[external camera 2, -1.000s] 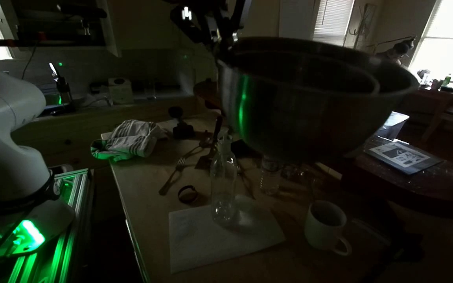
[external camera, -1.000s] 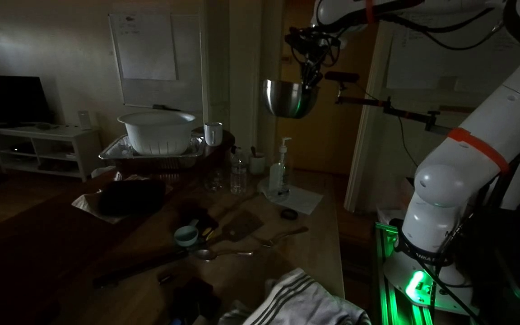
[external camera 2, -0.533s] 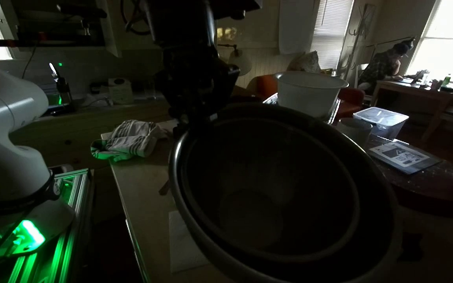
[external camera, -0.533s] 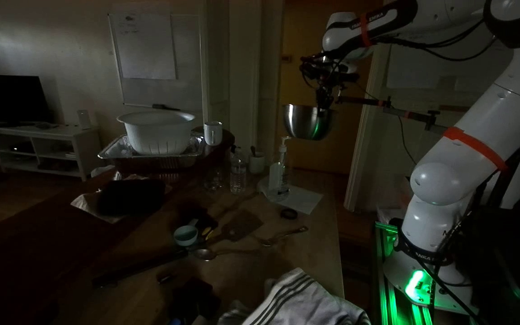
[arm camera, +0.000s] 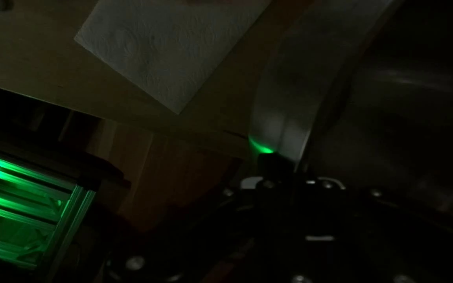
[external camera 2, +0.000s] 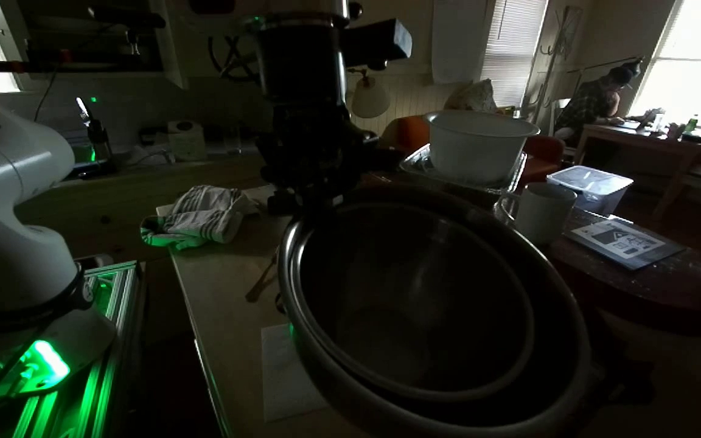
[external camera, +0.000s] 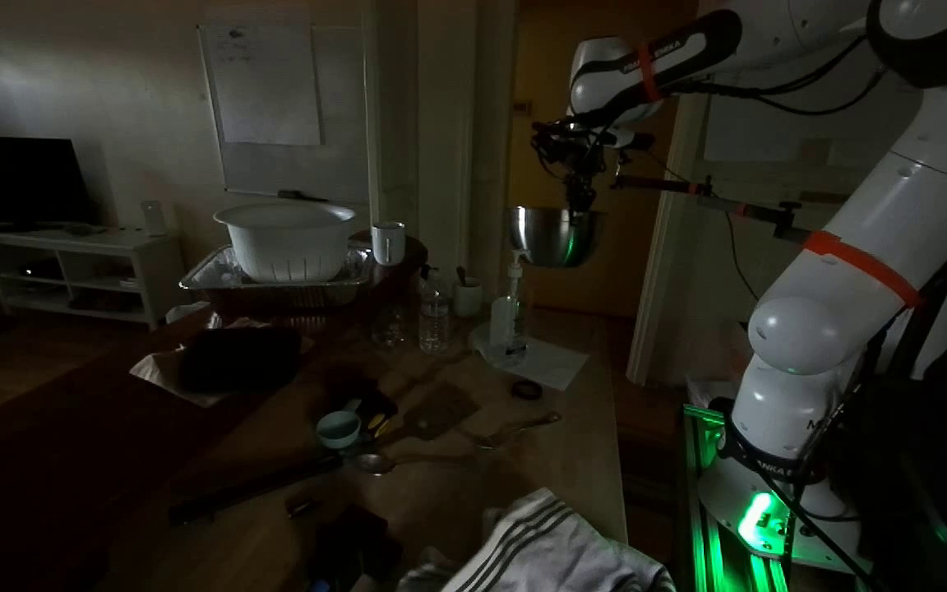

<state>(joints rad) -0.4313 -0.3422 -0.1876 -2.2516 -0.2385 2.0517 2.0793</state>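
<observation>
Between the fingers of a claw (arm camera: 298, 169), the rim of a metal bowl (external camera: 552, 238) is clenched, the thin wall pinched with one finger inside and one outside. The bowl is held roughly upright and aloft, clear of the table (external camera: 584, 452); in its dark interior, no contents can be made out. From this, grasp and lift can be judged complete, while the bowl is neither set down nor released. On the tabletop, a paper sheet (arm camera: 151, 55) is laid out with a pump bottle (external camera: 506, 329) stood on it; whether the bottle's top is touched by the bowl cannot be told. Farther off, a white tub (external camera: 288, 247) is seated in a foil tray (external camera: 214, 270), and a striped towel (external camera 2: 201, 213) is bunched at the table's edge.
</observation>
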